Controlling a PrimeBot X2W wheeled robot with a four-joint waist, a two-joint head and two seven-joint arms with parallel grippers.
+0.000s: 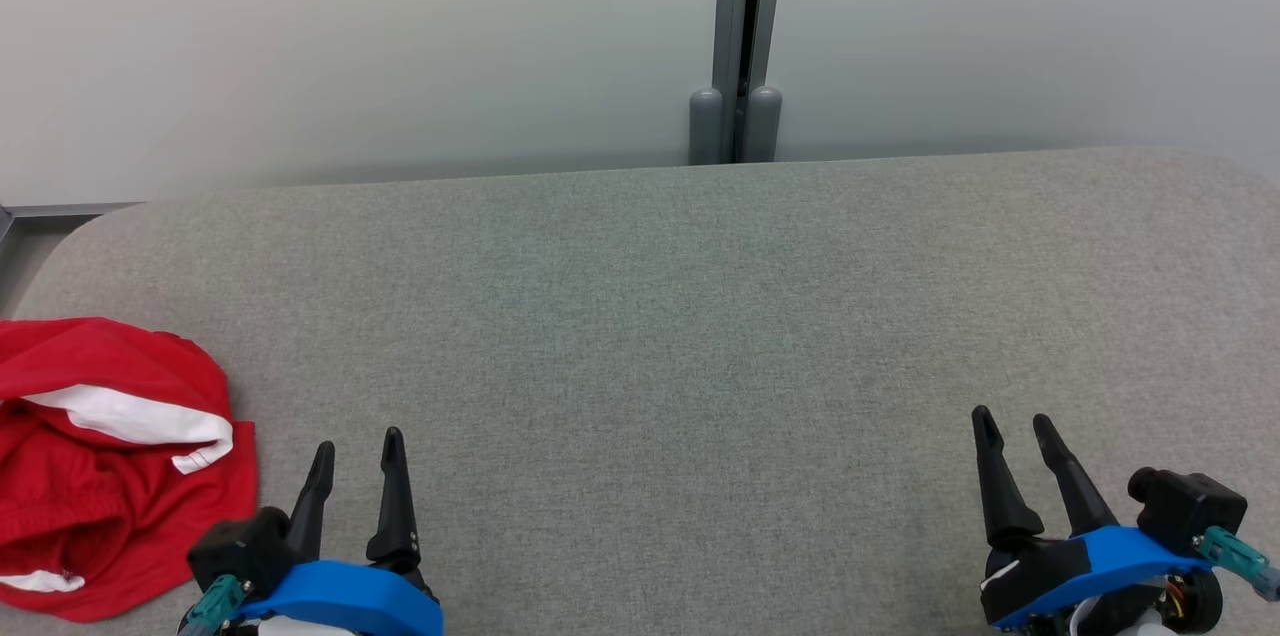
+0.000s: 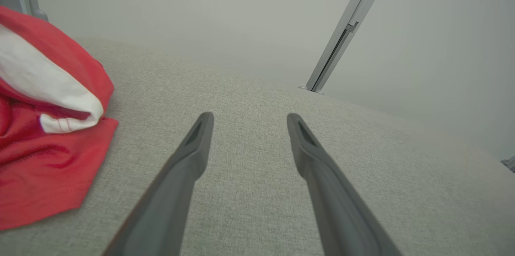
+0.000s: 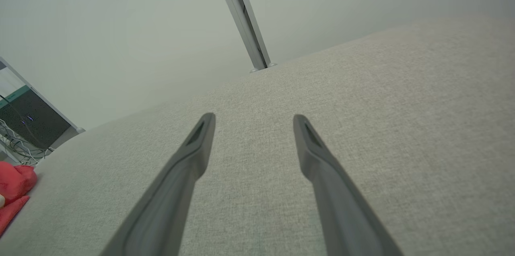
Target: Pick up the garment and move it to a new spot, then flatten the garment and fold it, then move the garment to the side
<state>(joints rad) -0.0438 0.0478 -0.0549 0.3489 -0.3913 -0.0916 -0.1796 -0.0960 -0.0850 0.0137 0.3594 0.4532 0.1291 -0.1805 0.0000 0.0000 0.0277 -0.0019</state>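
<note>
The red garment (image 1: 100, 456) lies in a crumpled heap at the left end of the grey cushion (image 1: 650, 316) (a white band runs across its middle). The left gripper (image 1: 358, 440) is just beside it, and its two fingers are apart with nothing between them. The right gripper (image 1: 1012, 417) is far off on the other side, fingers apart too, holding nothing. A grey post (image 1: 740, 36) stands behind the cushion.

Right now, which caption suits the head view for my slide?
Left gripper and right gripper open above a grey fabric surface; a crumpled red-and-white garment lies beside the left one.
</note>
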